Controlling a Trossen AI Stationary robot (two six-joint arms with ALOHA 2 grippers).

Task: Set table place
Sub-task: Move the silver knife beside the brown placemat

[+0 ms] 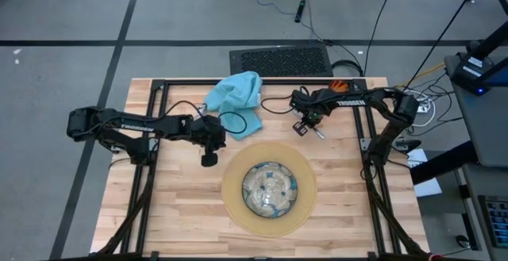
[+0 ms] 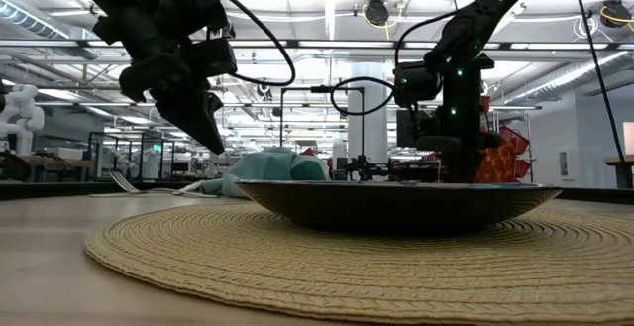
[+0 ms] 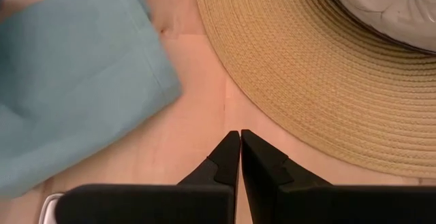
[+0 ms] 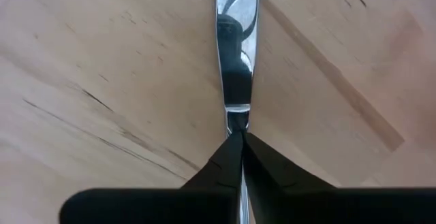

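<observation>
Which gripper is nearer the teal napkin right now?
Left. The left gripper hangs shut just off the teal napkin, between it and the mat. The right gripper is farther off on the table, shut just above a knife.

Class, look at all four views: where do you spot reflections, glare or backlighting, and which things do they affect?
Right wrist view: the knife, lying under the right pincer, mirrors dark shapes on its shiny blade. Low view: bright ceiling lights backlight the left pincer and the bowl, leaving both as dark silhouettes. High view: even light, no glare on the table.
</observation>
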